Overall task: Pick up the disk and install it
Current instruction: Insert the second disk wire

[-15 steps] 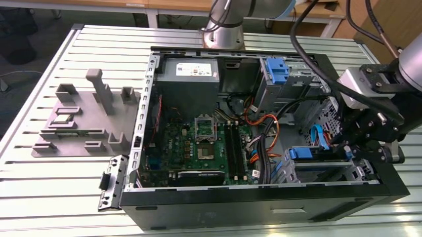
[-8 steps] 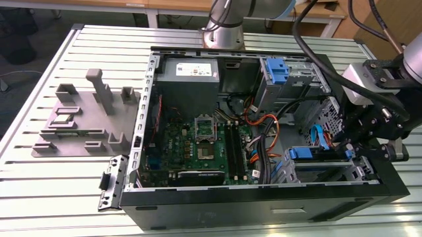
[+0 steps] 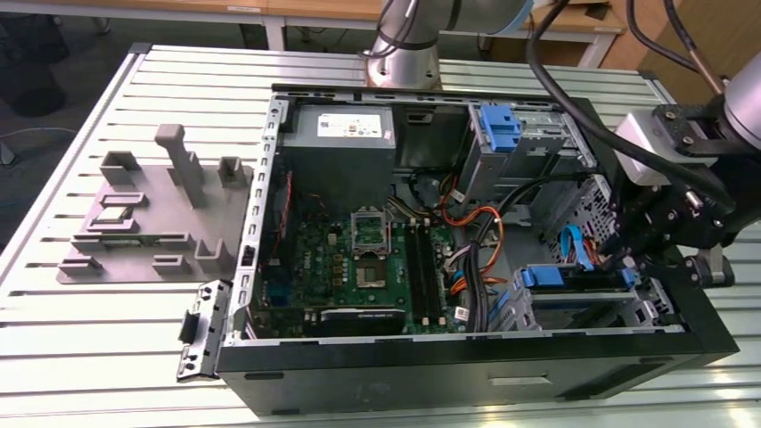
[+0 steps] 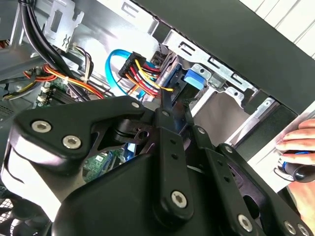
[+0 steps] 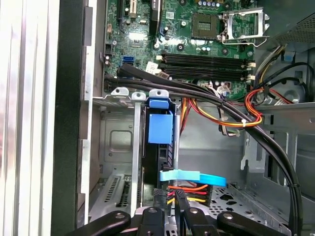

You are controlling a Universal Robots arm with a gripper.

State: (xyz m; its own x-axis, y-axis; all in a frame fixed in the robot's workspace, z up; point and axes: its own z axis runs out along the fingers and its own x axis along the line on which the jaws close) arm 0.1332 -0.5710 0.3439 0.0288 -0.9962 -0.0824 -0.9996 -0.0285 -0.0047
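Note:
The disk (image 3: 573, 277) stands on edge in the metal drive cage (image 3: 594, 308) at the case's front corner, on the exterior view's right, with its blue bracket (image 5: 160, 127) uppermost. A blue data cable (image 5: 193, 177) and a plug with red, yellow and orange wires (image 5: 189, 191) meet its rear end. My gripper (image 3: 634, 260) hangs just above that end. In both wrist views the fingertips (image 5: 179, 202) are drawn together beside the plug. The black fingers (image 4: 165, 105) converge toward the blue bracket (image 4: 193, 80). Whether they pinch anything stays hidden.
The open computer case (image 3: 476, 366) lies on a slatted table. Inside are the motherboard (image 3: 369, 267), a grey power-supply box (image 3: 342, 129) and another blue bracket (image 3: 500, 129) in the far bay. Black cables (image 5: 206, 93) run past the cage. A grey fixture (image 3: 155, 209) lies outside. A person's hand (image 4: 295, 142) rests beside the case.

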